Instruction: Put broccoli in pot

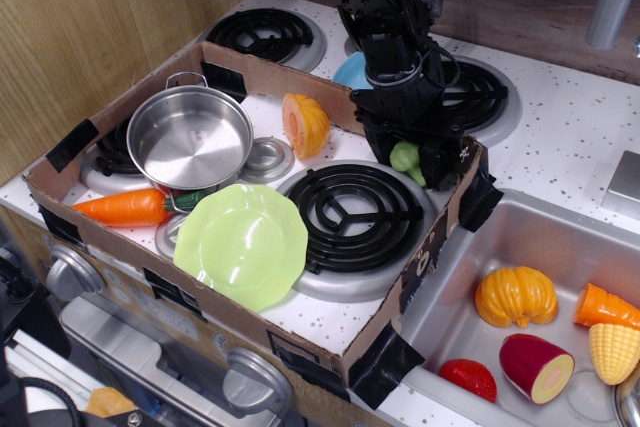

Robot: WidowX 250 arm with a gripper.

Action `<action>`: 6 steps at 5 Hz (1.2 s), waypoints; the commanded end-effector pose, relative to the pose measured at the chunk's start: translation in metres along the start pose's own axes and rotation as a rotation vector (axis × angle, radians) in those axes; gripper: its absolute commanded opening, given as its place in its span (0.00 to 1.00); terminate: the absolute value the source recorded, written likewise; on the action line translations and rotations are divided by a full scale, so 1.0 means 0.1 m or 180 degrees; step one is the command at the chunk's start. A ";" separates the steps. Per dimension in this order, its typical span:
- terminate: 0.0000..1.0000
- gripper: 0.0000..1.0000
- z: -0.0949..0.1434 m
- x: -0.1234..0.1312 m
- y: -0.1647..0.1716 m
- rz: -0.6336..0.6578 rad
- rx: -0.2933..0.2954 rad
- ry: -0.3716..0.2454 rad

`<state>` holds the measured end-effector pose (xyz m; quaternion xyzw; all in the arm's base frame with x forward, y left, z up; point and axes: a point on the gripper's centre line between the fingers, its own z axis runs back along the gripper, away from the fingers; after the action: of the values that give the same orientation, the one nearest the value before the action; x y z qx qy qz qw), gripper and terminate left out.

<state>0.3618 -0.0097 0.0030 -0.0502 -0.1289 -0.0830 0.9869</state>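
Observation:
The light-green broccoli (404, 157) sits at the back right corner of the cardboard box, at the far edge of the black burner (350, 205). My gripper (407, 160) reaches down over it, a black finger on each side, and is closed on the broccoli, low at the stove top. The shiny steel pot (188, 142) stands empty at the left of the box, well left of the gripper. Part of the broccoli is hidden by the fingers.
A lime-green plate (240, 242) lies in front of the pot, with a carrot (120, 207) to its left. An orange squash half (305, 125) and a small metal lid (268, 157) lie between pot and gripper. The box wall (270, 72) surrounds them. A blue bowl (352, 69) sits behind; the sink (470, 247) holds toy food.

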 end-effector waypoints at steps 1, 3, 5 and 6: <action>0.00 0.00 0.50 0.16 -0.01 -0.0150 0.0363 -0.0189; 0.00 0.00 1.00 0.33 0.05 -0.0256 0.0698 -0.0163; 0.00 0.00 1.02 0.13 0.49 -0.0112 0.0915 -0.0045; 0.00 0.00 1.07 -0.05 0.67 0.0071 0.1074 -0.0009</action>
<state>0.3360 0.0769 0.0793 0.1062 -0.1134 -0.0462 0.9868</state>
